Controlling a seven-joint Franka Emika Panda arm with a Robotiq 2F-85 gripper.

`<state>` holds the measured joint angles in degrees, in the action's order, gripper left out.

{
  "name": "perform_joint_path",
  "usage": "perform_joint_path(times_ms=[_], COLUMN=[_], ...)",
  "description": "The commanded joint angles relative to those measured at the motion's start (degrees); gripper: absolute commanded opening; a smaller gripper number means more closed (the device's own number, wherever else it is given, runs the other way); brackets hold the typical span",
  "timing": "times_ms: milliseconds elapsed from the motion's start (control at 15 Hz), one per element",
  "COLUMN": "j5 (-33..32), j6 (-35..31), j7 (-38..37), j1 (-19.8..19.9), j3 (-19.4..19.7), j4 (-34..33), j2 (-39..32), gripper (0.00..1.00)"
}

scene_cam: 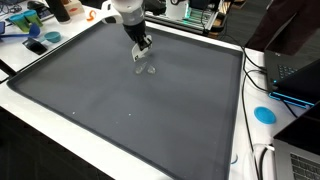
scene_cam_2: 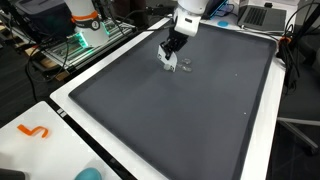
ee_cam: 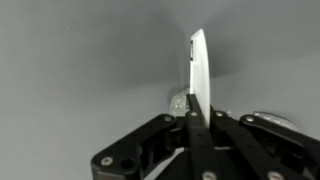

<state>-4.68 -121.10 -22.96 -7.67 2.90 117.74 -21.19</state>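
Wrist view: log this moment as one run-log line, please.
pincer: shut on thin pale strip | setting: over dark mat | nearby: small clear object beside strip

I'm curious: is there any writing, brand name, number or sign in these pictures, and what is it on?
No text can be read in any view.
Orange squiggle on the white table: S-shaped; cannot tell whether it is a sign.
Laptop: keys too small to read.
Gripper, pale thin piece, grey mat: no markings readable.
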Motion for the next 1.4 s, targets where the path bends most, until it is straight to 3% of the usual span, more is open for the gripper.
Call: perform_joint_path(times_ms=[0,667,1333], j5=[-2.29,-6.84,-5.63], j6=[-2.15,-1.65,-1.77], j7=[0.86,2.89,2.0], j1=[0.07,-0.3,0.25], j3=[-0.53,-2.67,-2.85], j4=[2.93,2.28,0.61], j2=[3.57,9.34,7.35], gripper=[0.01,0.01,0.01])
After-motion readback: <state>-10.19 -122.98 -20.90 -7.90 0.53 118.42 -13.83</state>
